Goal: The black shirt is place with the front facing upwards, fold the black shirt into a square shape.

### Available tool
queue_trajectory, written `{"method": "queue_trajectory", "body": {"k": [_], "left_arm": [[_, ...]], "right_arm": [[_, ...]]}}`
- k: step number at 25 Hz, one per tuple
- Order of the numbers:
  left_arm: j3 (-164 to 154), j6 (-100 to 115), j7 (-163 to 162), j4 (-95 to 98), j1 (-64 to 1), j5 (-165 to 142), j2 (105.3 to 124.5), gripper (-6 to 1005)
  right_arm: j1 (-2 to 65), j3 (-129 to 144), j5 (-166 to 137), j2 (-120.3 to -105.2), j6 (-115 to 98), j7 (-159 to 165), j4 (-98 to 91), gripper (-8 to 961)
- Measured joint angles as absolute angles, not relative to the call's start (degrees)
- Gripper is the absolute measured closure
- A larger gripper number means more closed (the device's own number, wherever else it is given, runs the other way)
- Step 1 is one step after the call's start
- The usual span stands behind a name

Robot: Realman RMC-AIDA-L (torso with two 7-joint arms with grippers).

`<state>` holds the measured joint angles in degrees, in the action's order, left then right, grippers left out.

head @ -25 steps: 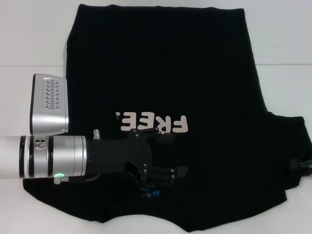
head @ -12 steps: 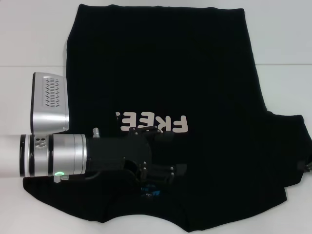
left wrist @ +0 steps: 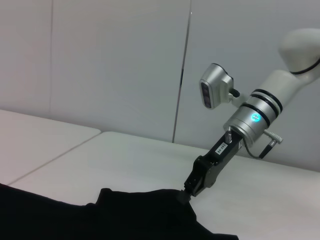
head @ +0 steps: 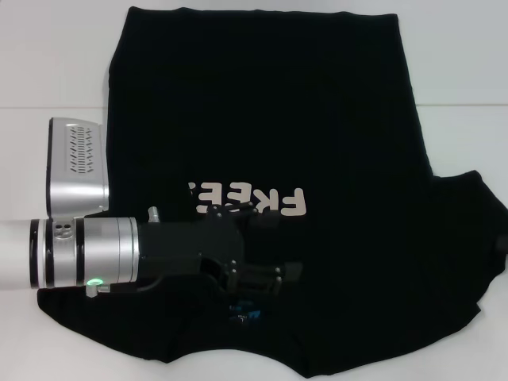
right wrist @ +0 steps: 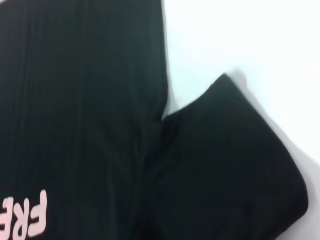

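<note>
The black shirt [head: 262, 119] lies spread on the white table [head: 48, 63], its off-white "FREE" lettering [head: 250, 201] facing up. My left gripper [head: 274, 279] reaches in from the left and hovers low over the chest, just beyond the blue neck label [head: 246, 313]. My right gripper [head: 501, 242] barely shows at the right edge. In the left wrist view the right gripper [left wrist: 189, 192] is shut on the edge of the right sleeve [left wrist: 145, 210], pulling it up into a peak. The right wrist view shows that sleeve [right wrist: 225, 165] beside the shirt's body.
A seam [head: 48, 105] crosses the white table behind the left arm. Bare table lies to the left and right of the shirt. The left arm's silver camera housing [head: 78, 167] sits at the shirt's left edge. A pale wall [left wrist: 100, 65] stands behind the table.
The right sleeve has risen and spread wider toward the right edge, and the right gripper has slid almost out of the head view. The left arm has shifted very slightly.
</note>
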<state>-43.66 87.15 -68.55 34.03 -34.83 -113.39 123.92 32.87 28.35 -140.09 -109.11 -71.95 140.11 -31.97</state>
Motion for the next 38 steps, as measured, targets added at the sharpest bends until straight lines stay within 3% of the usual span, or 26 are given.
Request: {"method": "queue_trajectory", "body": {"k": [25, 38], "left_arm": [[-43.6, 87.2, -69.3, 33.9, -33.9, -111.2, 123.92, 108], [-42.6, 86.9, -69.4, 33.9, -34.3, -111.2, 123.78, 109]], "right_arm": [[32.4, 21.9, -132.8, -110.57, -77.3, 124.2, -35.6, 939], [38.6, 28.8, -130.7, -112.27, -80.6, 123.9, -35.5, 937]]}}
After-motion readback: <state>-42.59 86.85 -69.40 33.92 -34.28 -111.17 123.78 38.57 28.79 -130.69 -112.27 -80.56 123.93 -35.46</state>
